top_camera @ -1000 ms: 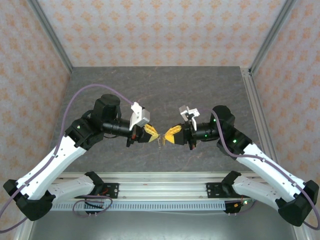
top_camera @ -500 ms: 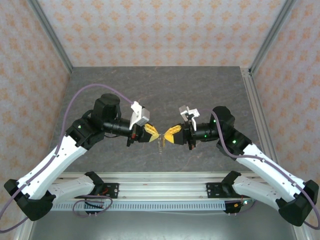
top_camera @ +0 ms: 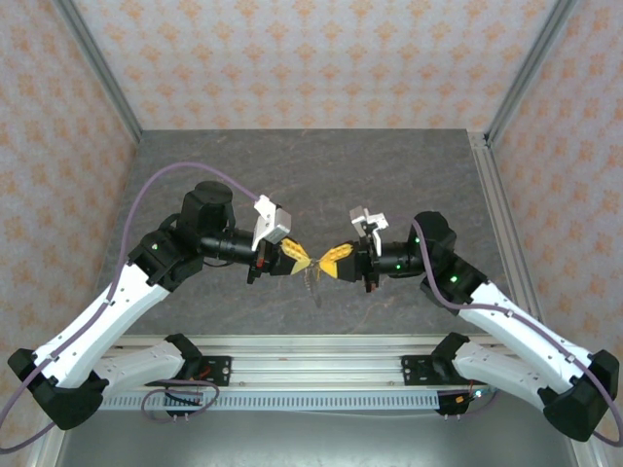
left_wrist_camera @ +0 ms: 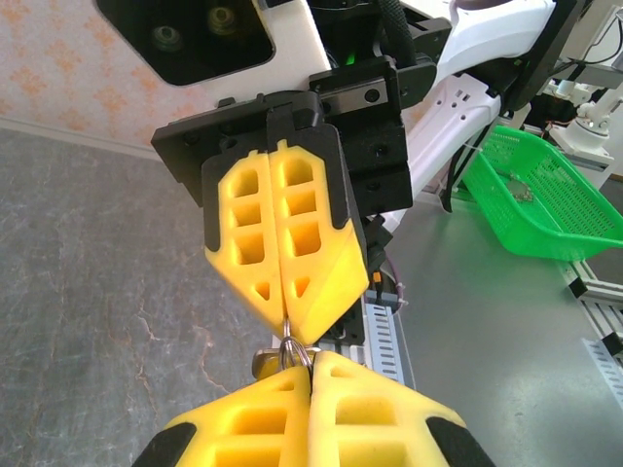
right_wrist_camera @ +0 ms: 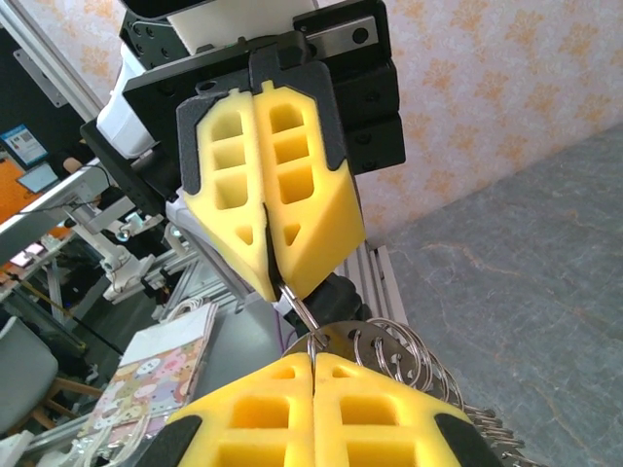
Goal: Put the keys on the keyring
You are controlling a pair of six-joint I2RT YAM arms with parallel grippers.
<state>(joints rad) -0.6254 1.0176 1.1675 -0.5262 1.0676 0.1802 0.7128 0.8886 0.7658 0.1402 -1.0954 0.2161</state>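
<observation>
Observe left gripper [top_camera: 300, 259] at 9 o'clock and right gripper [top_camera: 331, 263] at 3 o'clock, tip to tip above mid-table [top_camera: 409, 175]. Read both as clamped shut on the keyring [left_wrist_camera: 295, 352], held aloft, probably to steady the loop for threading. Note coiled rings [right_wrist_camera: 394, 352] trailing at 6 o'clock. Treat dangling piece [top_camera: 311, 282] at 6 o'clock as possible key; too small to confirm.

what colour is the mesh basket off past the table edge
Bright green. The basket shows best in the left wrist view, at the right side.
</observation>
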